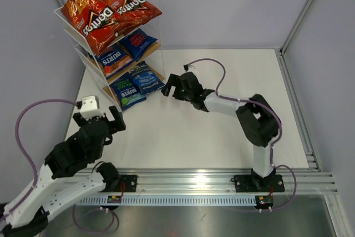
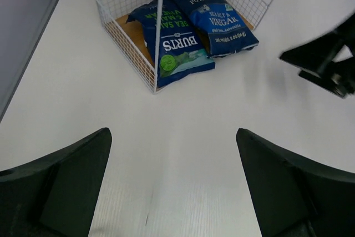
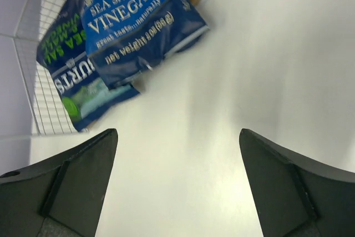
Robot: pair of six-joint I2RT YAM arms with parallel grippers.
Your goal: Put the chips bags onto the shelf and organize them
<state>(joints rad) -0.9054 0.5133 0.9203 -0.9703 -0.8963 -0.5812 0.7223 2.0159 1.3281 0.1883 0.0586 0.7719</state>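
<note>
Up at 10 o'clock on the tabletop (image 1: 222, 137) stands the shelf (image 1: 157, 45), and it's loaded on every tier. On the top tier there are two red Doritos bags (image 1: 91, 18) (image 1: 125, 1) side by side, leaning over the front edge. On the middle tier, two dark blue Burts bags (image 1: 113, 59) (image 1: 138, 40). On the bottom tier, a green-labelled Burts bag (image 1: 126, 91) sits next to the sea salt and vinegar bag (image 1: 147, 77), the two touching along their sides, and their near ends poke out past the front of the tier.

The right pincer (image 1: 169, 90) is at the 4 o'clock side of that sea salt and vinegar bag, just beside it but not touching. Its wrist view shows the jaws spread wide, with only bare tabletop between them. The left pincer (image 1: 99, 117) hovers at 8 o'clock high above the tabletop, well apart from the shelf. Its jaws are wide too and it carries nothing.
</note>
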